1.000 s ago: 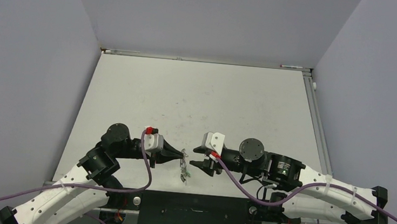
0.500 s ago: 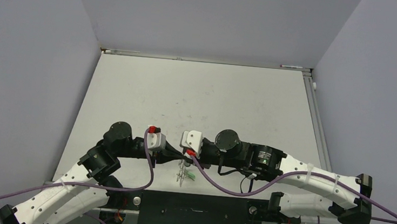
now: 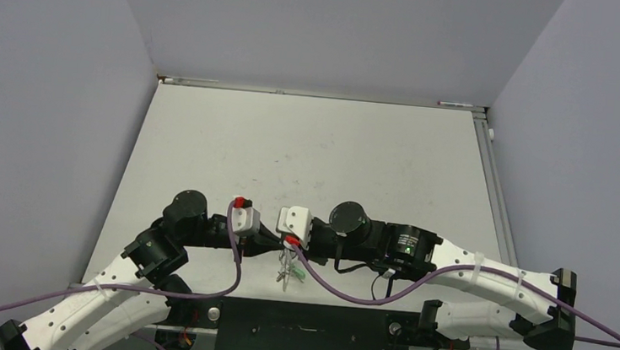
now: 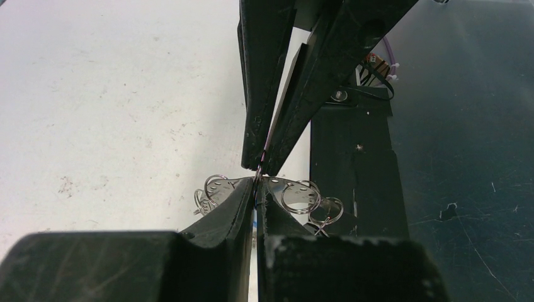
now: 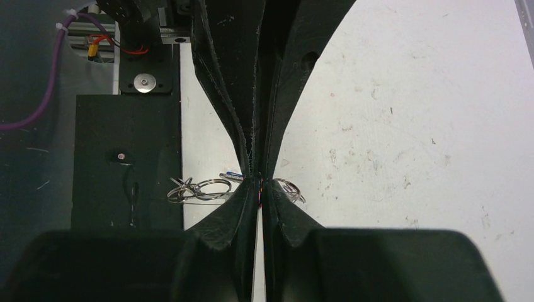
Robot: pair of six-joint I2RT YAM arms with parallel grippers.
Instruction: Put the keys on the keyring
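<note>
White bench (image 3: 334, 152) fills most of the top view, with a black metal base plate (image 3: 302, 320) along the bottom edge. Both arms reach in to bottom centre and meet tip to tip.

Left gripper (image 3: 278, 244): fully closed. The left wrist view (image 4: 256, 184) shows a thin line of metal in the slit, so it is pinching the keyring (image 3: 285, 268), a flat silvery plate with holes along its rim and small wire rings on it.

Right gripper (image 3: 291, 244): jaws closed too (image 5: 260, 184), nose to nose with the left one. Can't tell whether it has the keyring or nothing.

Keyring hangs just below the two tips, at the bench's bottom edge. Its small ring bits show either side of the fingers (image 4: 301, 196) (image 5: 203, 189).

Green-capped key (image 3: 303, 273): just right of the ring cluster.
Blue-capped key (image 5: 232, 175): tiny, just left of the fingertips in the right wrist view. Can't tell if either key is on the keyring.
</note>
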